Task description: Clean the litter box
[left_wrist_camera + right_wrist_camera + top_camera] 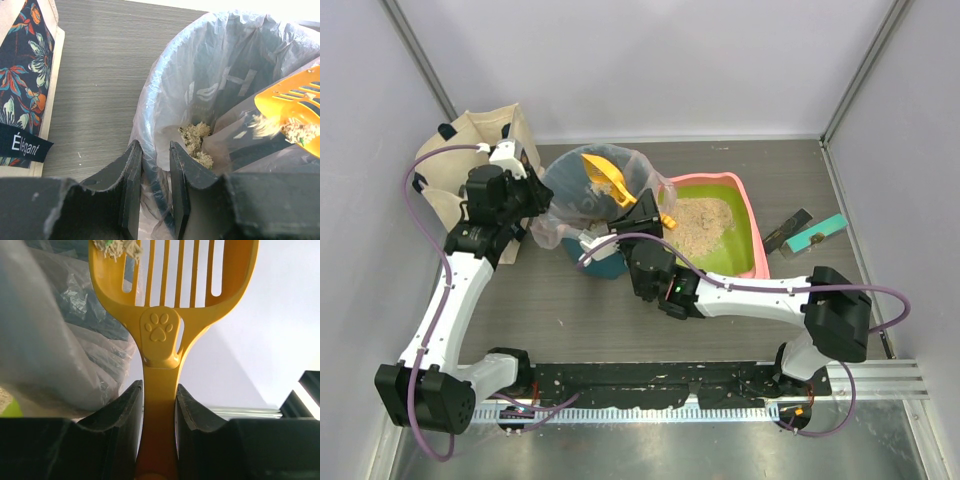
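Right gripper (159,390), jaws narrow, clamps the handle of the orange slotted scoop (160,335). The scoop's head, carrying litter shreds, hangs over the teal bin (605,264). Left gripper (155,150), jaws narrow, pinches the clear bin liner (165,85) at the rim. The litter box (757,240) lies just right of the bin, with beige litter (705,222) heaped on its green floor. A floral tote bag (470,140) stands at far left.

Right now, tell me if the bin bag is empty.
Not empty: clumps of litter lie at the bottom of the clear bag.
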